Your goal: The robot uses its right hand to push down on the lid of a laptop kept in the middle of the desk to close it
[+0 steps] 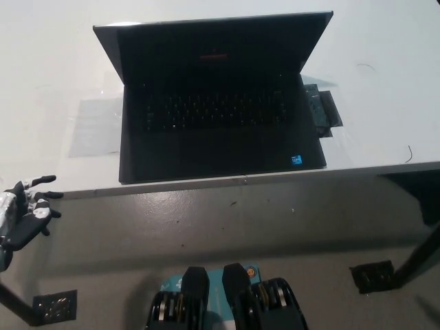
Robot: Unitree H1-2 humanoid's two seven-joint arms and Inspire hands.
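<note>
A black laptop stands open in the middle of the white desk. Its lid is raised at the far side and leans toward me over the dark keyboard. A small blue sticker marks the palm rest at the near right. My white left hand hangs below the desk's front edge at the picture's lower left, fingers apart and holding nothing. My black right hand is not in view.
A dark flat object lies on the desk against the laptop's right side. A clear taped patch lies left of the laptop. The desk's front edge runs across the middle, with grey floor and black desk feet below.
</note>
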